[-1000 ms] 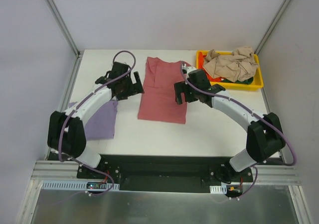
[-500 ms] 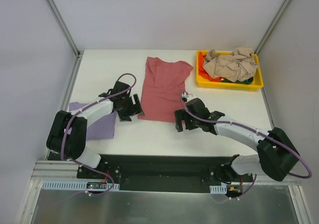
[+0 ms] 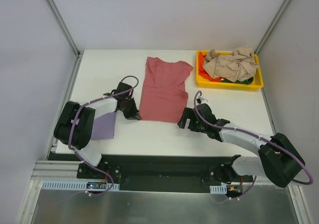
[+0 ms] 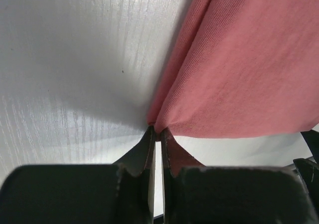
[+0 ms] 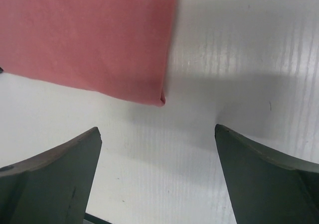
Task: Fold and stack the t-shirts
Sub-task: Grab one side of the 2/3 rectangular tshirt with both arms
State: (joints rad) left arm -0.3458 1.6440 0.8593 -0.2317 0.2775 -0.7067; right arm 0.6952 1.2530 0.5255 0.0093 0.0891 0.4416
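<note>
Left hand (image 4: 157, 131) pinches red-pink t-shirt (image 4: 239, 59) corner

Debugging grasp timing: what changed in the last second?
Both arms pulled back toward their bases, to the near hem of the pink t-shirt; left hand closed on its near-left corner, right hand is open, short of the near-right corner. Unmoved: lavender t-shirt, yellow tray.

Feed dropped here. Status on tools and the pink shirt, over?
Left tool shut on red-pink t-shirt, near left corner. Right tool open, just short of near right corner, not touching. Lavender t-shirt apart, left.
</note>
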